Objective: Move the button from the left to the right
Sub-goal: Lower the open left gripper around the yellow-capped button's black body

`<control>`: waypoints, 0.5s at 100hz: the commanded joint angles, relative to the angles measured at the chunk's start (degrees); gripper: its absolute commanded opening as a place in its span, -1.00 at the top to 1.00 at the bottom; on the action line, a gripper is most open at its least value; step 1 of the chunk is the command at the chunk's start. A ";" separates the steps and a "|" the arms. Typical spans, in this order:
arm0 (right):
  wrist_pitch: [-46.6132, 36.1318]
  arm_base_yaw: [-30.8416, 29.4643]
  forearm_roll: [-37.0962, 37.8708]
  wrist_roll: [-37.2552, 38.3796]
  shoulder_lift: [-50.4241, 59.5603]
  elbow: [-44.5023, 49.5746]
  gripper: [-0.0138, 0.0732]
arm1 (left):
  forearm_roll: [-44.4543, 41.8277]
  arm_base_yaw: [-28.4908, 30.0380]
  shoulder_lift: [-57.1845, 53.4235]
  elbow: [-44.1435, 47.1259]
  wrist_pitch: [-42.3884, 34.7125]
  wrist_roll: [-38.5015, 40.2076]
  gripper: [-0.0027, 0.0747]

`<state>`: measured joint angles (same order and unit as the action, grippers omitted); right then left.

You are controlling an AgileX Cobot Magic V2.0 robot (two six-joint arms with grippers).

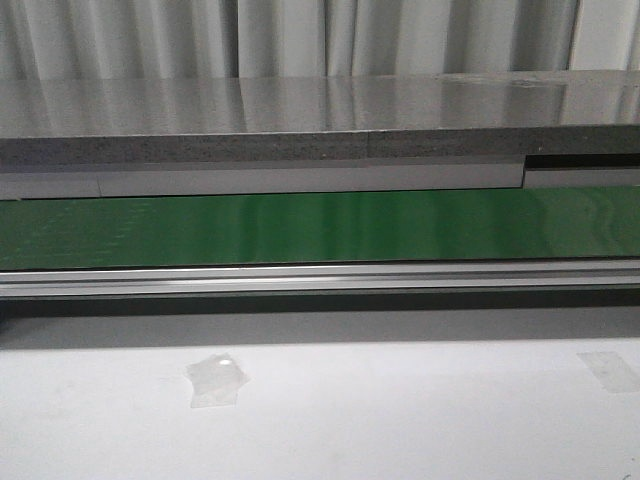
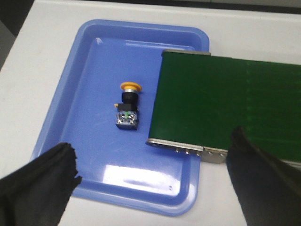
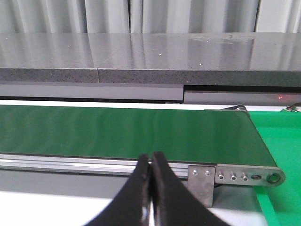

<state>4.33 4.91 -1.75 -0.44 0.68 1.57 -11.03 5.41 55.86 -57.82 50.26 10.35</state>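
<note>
Item one, nearest: my left pincer [image 2: 150, 188], its two black fingers spread wide apart and holding nothing, poised above the near rim of a blue tray [image 2: 80, 89]. Item two: the blue tray itself, lying flat on the white counter [image 2: 28, 52] at its left end, one side tucked beneath the end of the conveyor. Item three, the task's thing: the button [image 2: 128, 106], lying on its side on the tray floor, yellow-orange head pointing away from my left pincer, black body with a greenish mark toward it; it sits just beside the conveyor's end but apart from it, touching nothing but the tray. Item four: my right pincer [image 3: 151, 188], fingers pressed together with nothing between them, held in front of the conveyor's right end near the counter's right side. Item five: the green conveyor belt [image 1: 320, 228], running left to right across the counter in its metal frame, its surface bare in all three views. Item six: a green surface [image 3: 282, 141] past the belt's right end, only partly visible. Item seven, farthest: a grey stone-like ledge [image 1: 320, 120] behind the belt, with pale curtains [image 1: 300, 35] beyond. Status entry: as I judge it, the task has not begun; the button is not yet grasped, and what remains is to lower the left pincer over it, clamp, lift, set it on the belt or carry it rightward, and have it received at the right end.
</note>
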 commanded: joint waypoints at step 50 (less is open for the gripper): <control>-4.77 0.10 0.38 -0.06 0.98 -0.84 0.91 | 11.03 14.44 28.16 -18.26 -2.88 -12.22 -0.67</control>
<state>4.33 4.91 -1.75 -0.44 0.68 1.57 -1.14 18.62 82.23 -73.31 49.94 -0.70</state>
